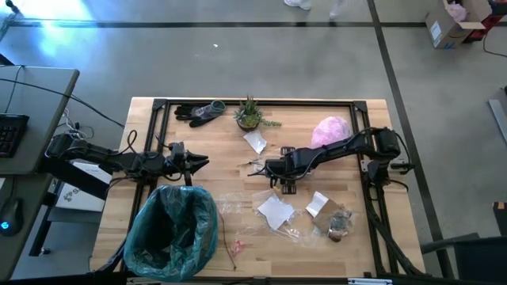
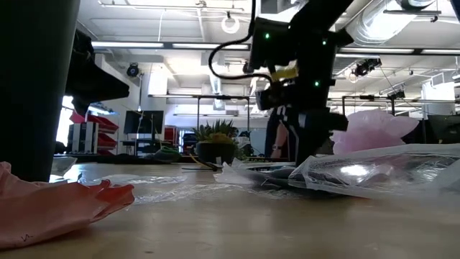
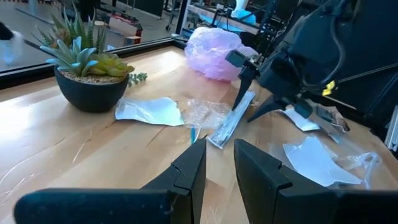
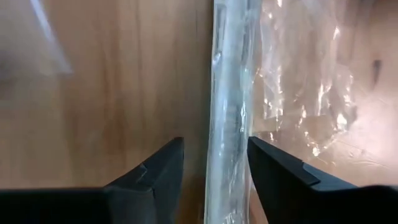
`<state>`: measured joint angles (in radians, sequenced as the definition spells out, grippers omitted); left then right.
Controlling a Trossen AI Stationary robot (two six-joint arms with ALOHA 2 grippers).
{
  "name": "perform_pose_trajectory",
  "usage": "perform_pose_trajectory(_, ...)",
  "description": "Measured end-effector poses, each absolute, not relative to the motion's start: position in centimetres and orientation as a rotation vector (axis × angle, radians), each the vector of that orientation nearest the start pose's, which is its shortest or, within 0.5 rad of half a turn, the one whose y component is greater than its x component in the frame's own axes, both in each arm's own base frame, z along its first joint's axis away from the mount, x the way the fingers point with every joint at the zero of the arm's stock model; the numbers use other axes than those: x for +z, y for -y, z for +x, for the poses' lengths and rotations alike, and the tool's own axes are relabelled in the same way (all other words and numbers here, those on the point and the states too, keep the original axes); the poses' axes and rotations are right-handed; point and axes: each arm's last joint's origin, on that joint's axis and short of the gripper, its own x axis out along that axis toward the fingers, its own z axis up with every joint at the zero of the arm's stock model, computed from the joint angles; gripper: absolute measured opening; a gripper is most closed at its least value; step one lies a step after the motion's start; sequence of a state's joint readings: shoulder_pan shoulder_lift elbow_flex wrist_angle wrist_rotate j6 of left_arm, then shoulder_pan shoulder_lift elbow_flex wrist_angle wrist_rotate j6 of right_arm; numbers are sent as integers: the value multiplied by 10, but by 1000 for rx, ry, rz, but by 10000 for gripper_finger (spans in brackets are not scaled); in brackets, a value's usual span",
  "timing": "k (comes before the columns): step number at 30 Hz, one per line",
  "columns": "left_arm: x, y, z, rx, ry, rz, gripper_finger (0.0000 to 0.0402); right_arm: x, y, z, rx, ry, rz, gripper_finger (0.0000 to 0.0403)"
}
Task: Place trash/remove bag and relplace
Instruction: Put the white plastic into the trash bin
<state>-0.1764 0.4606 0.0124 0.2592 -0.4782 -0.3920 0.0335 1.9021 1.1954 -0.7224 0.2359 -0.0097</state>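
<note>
On the wooden table [image 1: 119, 229], the long silvery wrapper [image 4: 229, 106] is straddled by the open, empty right gripper [image 4: 214, 163], which is best centred before closing.

Glossy clear-plastic wrapper [image 4: 230, 93], matt wood table [image 4: 106, 93]

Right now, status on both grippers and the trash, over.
Right gripper open, straddling long silvery wrapper, mid-table. Left gripper open, waiting beside teal bag. Clear wrapper lies alongside.

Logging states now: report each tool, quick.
Left tool: open, empty, beside the bag.
Right tool: open, straddling the silvery wrapper, not gripping.
</note>
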Motion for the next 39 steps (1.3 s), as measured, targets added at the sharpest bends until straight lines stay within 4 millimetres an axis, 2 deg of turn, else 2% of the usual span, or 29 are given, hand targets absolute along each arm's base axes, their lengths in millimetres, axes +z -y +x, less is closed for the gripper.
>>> perform_pose_trajectory(8, 151, 8, 123, 332, -120, -326, 67, 133, 3, 348, -184, -1448, -179, 123)
perform_pose_trajectory(16, 150, 8, 122, 334, -129, -324, 67, 133, 5, 347, -213, -1447, -166, 11)
perform_pose_trajectory(21, 150, 8, 122, 336, -131, -330, 67, 143, -3, 342, -218, -1437, -134, 4)
perform_pose_trajectory(25, 148, 8, 122, 345, -148, -336, 67, 171, -11, 340, -207, -1350, -130, 1)
perform_pose_trajectory(32, 148, 7, 122, 369, -146, -336, 67, 240, -15, 333, -212, -1096, -104, 0)
perform_pose_trajectory(35, 147, 7, 121, 375, -156, -332, 67, 271, -15, 328, -181, -932, -62, 0)
perform_pose_trajectory(39, 145, 7, 122, 380, -172, -333, 67, 319, -18, 324, -58, -614, -6, 0)
